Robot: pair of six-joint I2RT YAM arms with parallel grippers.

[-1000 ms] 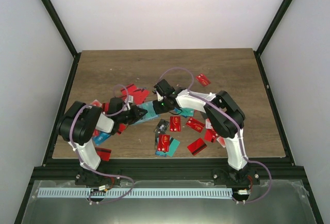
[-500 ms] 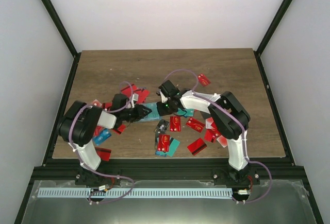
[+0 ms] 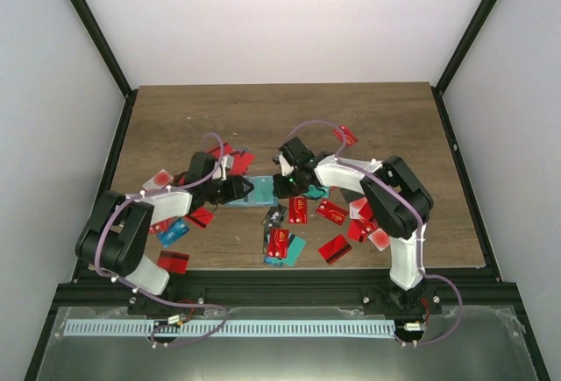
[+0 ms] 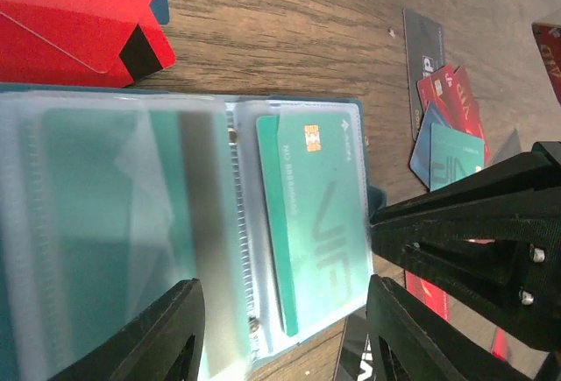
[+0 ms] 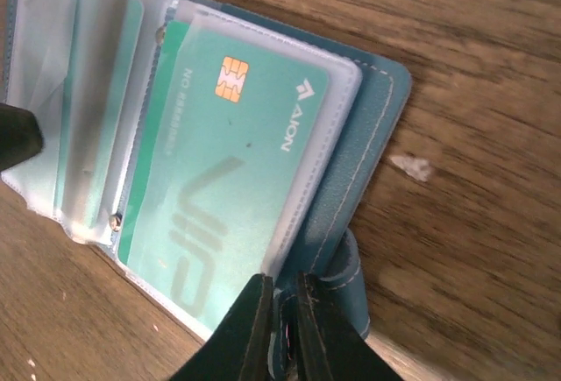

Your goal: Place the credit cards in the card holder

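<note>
Our left pincer [image 4: 285, 298] stands spread, its black fingers straddling the open card holder [image 4: 105, 197] just beneath, all cloudy, glossy plastic sleeves. Between the pincers a flat teal chip card [image 5: 228, 179] sits inside one sleeve. Our right pincer [image 5: 280, 298], nearly pressed together, pinches the holder's soft stitched edge over the grained wooden table [image 5: 473, 48].

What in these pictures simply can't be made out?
Top external: the card holder is mostly hidden beneath the left gripper and right gripper; print on the loose credit cards is too small.
Left wrist: the holder's left sleeves are blurred, too near the lens; their contents are unclear.
Right wrist: the small number on the teal card is blurred under its plastic sleeve.
</note>
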